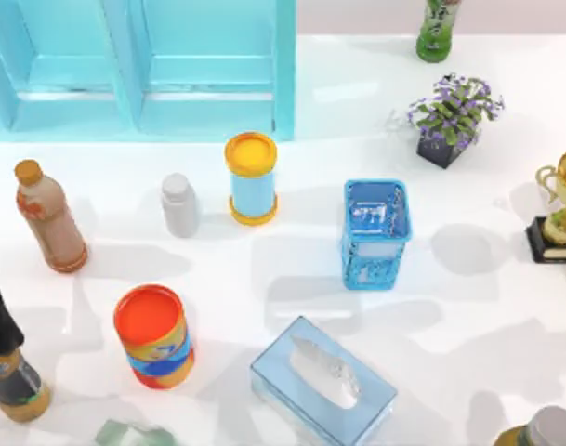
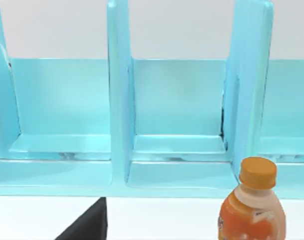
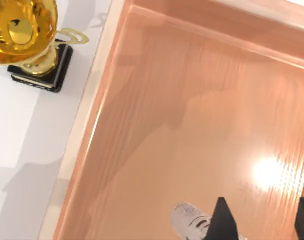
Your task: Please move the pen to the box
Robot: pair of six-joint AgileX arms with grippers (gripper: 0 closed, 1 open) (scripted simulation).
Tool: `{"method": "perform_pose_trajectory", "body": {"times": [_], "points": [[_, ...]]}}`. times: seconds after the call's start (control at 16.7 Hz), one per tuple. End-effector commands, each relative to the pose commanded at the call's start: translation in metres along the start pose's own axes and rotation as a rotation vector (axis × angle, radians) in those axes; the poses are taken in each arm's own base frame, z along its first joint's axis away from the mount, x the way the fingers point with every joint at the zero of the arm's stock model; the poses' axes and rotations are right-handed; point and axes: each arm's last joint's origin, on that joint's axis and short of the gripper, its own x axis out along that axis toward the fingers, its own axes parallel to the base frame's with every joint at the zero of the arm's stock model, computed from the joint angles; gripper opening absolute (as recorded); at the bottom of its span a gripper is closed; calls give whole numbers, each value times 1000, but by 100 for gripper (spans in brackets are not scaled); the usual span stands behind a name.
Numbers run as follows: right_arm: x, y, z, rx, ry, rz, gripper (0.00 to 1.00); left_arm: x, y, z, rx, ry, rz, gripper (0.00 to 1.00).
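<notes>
— While my right gripper point(image 3: 261, 222) hangs over the box point(image 3: 99, 100), ask what you want.

— Where is the pen, and which way does it point?

— The pen point(image 3: 187, 220) is inside the box walls, over the floor. I see only a rounded silver-grey end with faint print. It sits just beside one of my fingers point(image 3: 221, 222), and the rest runs away behind that finger. Its long axis seems to slant across the box floor towards my gripper, but I cannot tell which end this is, nor whether it rests on the floor.

— Have you got hold of it?

— No. My right fingers stand well apart, with bare box floor between them and nothing gripped.

— How much room is there?

— Plenty within the box. The coppery floor is smooth and open, with a bright glint on it, and one long wall rises to a pale rim. Just outside that rim, on the white table point(image 3: 27, 150), stands a gold trophy point(image 3: 27, 30) on a black base, close to the wall but apart from it.

— And the rest of the table?

— Crowded. From above, a blue basket point(image 1: 375, 232) stands mid-table, a tissue box point(image 1: 322, 381) near the front and a potted plant point(image 1: 450, 116) at the back.

— Your other arm?

— My left gripper point(image 2: 87, 227) faces the cyan shelf point(image 2: 119, 100), near an orange-capped bottle point(image 2: 254, 205). How it stands I cannot tell.
</notes>
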Motion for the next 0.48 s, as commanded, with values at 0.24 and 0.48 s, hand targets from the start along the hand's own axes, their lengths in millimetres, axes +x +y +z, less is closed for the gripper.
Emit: {"method": "perform_pose_trajectory", "body": {"times": [0.24,0.48], "points": [[29,0,-8,8,-4,-9,0,0,0,0,0,0,0,100],[57,3,-17,6,2,-4,0,0,0,0,0,0,0,100]]}}
